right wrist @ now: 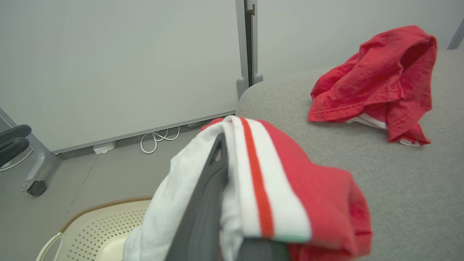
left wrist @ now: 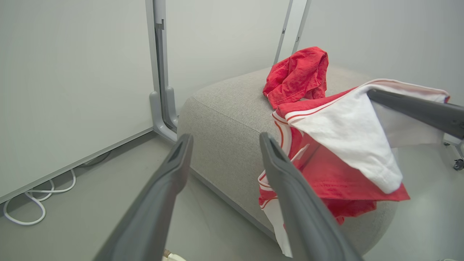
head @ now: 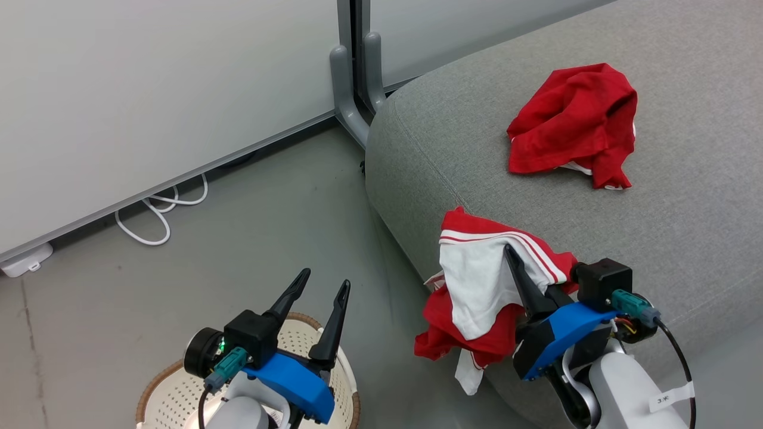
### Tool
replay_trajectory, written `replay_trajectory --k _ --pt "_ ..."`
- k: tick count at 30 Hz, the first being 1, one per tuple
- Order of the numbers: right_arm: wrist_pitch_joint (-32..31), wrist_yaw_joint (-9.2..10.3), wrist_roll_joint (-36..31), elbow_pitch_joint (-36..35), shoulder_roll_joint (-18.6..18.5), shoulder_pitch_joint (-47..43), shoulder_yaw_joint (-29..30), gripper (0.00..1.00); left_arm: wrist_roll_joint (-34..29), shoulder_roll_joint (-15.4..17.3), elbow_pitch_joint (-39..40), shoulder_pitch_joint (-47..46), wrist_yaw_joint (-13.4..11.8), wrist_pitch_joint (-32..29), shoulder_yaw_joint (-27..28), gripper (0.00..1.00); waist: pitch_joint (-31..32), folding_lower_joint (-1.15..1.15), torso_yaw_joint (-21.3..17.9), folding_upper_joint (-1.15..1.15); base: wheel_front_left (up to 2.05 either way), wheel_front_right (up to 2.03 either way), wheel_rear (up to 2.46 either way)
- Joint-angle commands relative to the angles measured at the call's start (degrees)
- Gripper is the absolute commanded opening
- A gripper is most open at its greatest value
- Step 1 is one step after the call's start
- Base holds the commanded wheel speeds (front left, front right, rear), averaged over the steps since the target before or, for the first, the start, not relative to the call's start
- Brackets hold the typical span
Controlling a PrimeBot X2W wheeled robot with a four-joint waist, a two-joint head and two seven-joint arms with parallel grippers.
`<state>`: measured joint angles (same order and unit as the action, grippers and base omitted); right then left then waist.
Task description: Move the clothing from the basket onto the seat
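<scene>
My right gripper (head: 511,253) is shut on a red and white garment (head: 477,286) and holds it over the near edge of the grey seat (head: 685,226). The cloth drapes over the fingers and hangs down the seat's side (left wrist: 337,159). A second red garment (head: 575,125) lies crumpled farther back on the seat, also visible in the right wrist view (right wrist: 380,83). My left gripper (head: 325,283) stands open above the cream basket (head: 164,393), with nothing between its fingers (left wrist: 174,170). The basket's brown rim and perforated wall show in the right wrist view (right wrist: 105,224).
A pale partition wall (head: 149,89) with a grey metal foot (head: 351,89) stands behind the seat. White cables (head: 161,208) loop on the grey floor by the wall. A castor (right wrist: 36,188) sits at the left of the right wrist view.
</scene>
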<state>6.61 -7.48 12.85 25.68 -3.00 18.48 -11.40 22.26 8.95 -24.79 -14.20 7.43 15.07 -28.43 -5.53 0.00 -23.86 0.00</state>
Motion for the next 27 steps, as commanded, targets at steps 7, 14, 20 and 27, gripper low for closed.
replay_trajectory --k 7,14,20,27 --pt "-1.3 -0.03 -0.8 -1.9 -1.9 2.4 2.5 0.00 0.1 0.2 0.3 -1.4 0.1 0.2 -0.6 1.00 -0.9 0.00 1.0 0.00 0.00 0.00 0.00" --pt "-6.5 -0.03 -2.0 -6.3 -6.0 10.1 8.5 0.00 -0.9 0.2 0.9 -3.2 0.1 0.2 -1.1 1.00 -3.8 0.00 1.9 0.00 0.00 0.00 0.00" --pt "-12.0 -0.02 -4.2 -10.3 -12.5 18.8 14.2 0.00 -1.5 0.6 1.8 -5.4 0.1 0.1 -2.5 1.00 -7.6 0.00 3.8 0.00 0.00 0.00 0.00" --pt "-15.9 -0.02 -5.3 -11.7 -19.3 28.4 21.3 0.00 -2.4 2.3 3.6 -9.5 0.1 0.2 -3.9 1.00 -14.5 0.00 7.2 0.00 0.00 0.00 0.00"
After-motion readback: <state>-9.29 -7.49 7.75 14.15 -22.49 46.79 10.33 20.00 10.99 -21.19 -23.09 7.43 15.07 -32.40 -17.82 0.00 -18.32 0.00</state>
